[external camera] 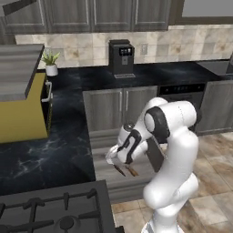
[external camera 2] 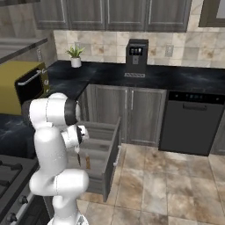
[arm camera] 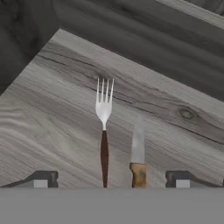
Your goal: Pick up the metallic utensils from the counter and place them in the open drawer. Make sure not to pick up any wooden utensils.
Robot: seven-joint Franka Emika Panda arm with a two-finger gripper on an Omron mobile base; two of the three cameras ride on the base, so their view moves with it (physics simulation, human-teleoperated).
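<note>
My gripper (arm camera: 111, 179) hangs over the open drawer (arm camera: 52, 118), jaws spread wide and holding nothing — a fork (arm camera: 103, 131) and a knife (arm camera: 138, 153) lie side by side on the drawer floor between my fingertips (arm camera: 41, 179), fork on the left with tines pointing away, knife just beside it — neither touching me.

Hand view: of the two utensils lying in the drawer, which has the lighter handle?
The knife, on the right: its handle is light tan wood, while the fork beside it has a dark reddish-brown handle.
</note>
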